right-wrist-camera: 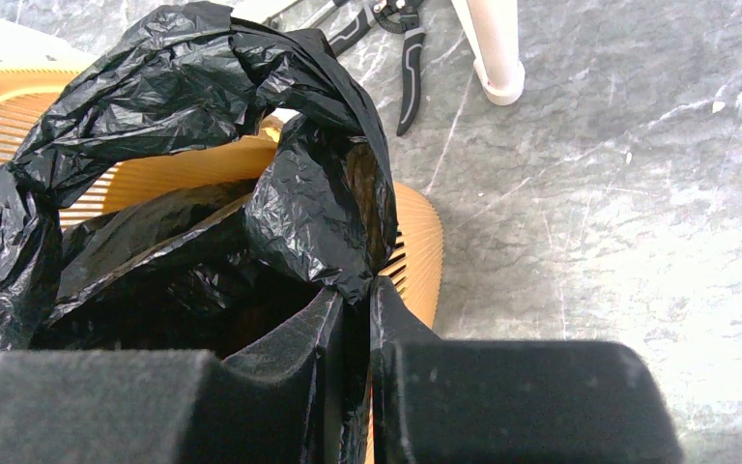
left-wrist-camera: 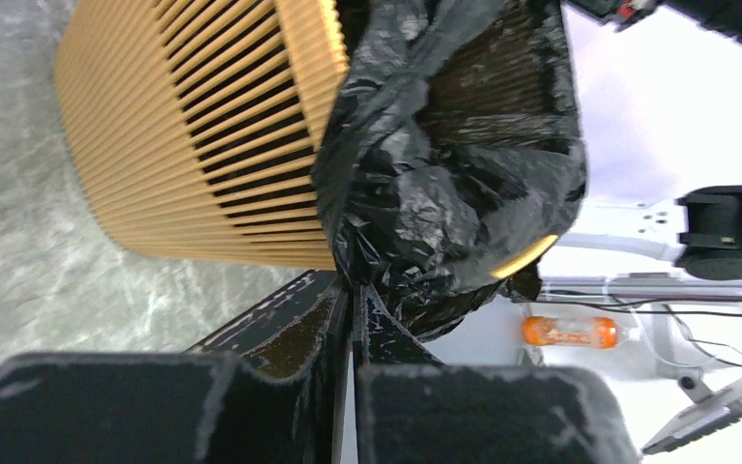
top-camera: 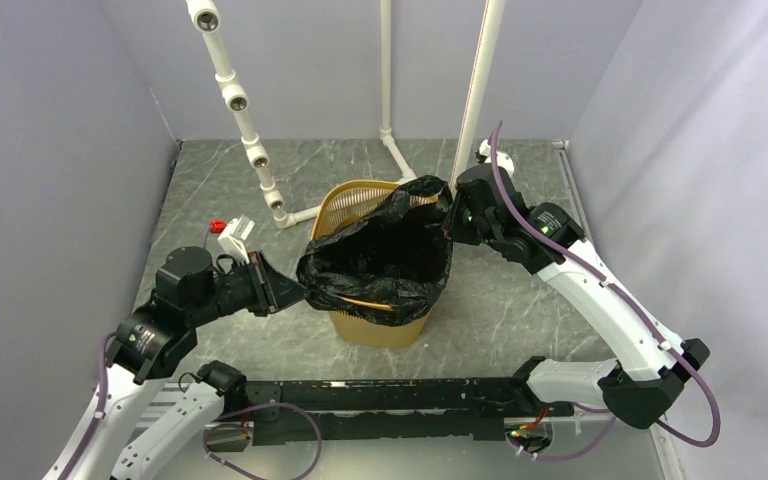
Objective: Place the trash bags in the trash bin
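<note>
The yellow-orange trash bin (top-camera: 360, 205) stands in the middle of the table. The glossy black trash bag (top-camera: 385, 255) hangs open inside it, spread over the front and right rim. My left gripper (top-camera: 295, 290) is shut on the bag's left edge, outside the bin's left side; the left wrist view shows the bag (left-wrist-camera: 425, 184) pinched at my gripper (left-wrist-camera: 353, 290) beside the slatted bin wall (left-wrist-camera: 193, 126). My right gripper (top-camera: 450, 215) is shut on the bag's far right edge at the rim; the right wrist view shows the bag (right-wrist-camera: 203, 116) in my gripper (right-wrist-camera: 356, 290) over the bin (right-wrist-camera: 420, 242).
White pipe stands (top-camera: 240, 110) rise behind the bin, with a post foot (right-wrist-camera: 502, 82) close to the right gripper. Black pliers (right-wrist-camera: 408, 58) lie on the table behind the bin. The small red and white thing left of the bin is part of my left arm. Grey walls enclose three sides.
</note>
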`<state>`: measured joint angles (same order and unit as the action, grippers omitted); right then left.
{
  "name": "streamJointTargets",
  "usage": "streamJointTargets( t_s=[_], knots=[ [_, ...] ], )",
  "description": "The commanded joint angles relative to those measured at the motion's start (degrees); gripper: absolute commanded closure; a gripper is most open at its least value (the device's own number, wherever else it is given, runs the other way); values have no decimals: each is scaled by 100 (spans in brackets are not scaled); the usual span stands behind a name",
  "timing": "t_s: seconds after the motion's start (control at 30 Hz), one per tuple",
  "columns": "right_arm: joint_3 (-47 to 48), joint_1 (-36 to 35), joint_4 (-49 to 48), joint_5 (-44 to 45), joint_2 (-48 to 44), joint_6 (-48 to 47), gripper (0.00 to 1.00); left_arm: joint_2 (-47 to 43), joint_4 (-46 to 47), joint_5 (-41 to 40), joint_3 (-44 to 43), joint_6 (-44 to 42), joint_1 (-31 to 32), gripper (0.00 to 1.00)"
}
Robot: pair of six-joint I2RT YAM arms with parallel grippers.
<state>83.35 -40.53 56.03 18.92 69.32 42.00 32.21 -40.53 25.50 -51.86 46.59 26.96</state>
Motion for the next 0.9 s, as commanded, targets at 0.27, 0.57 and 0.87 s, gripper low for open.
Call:
streamJointTargets(
  t_s=[0.27, 0.57, 0.87],
  knots=[
    [128, 10, -310, -126, -48, -24, 100, 479, -240, -847, -5, -942, -7, 89],
    [117, 19, -332, -116, -106, -77, 100, 415, -246, -1164, 236, -968, -7, 88],
    [92, 27, -409, -209, -27, -59, 100, 545, -96, -1144, 290, -1012, -7, 87]
  ],
)
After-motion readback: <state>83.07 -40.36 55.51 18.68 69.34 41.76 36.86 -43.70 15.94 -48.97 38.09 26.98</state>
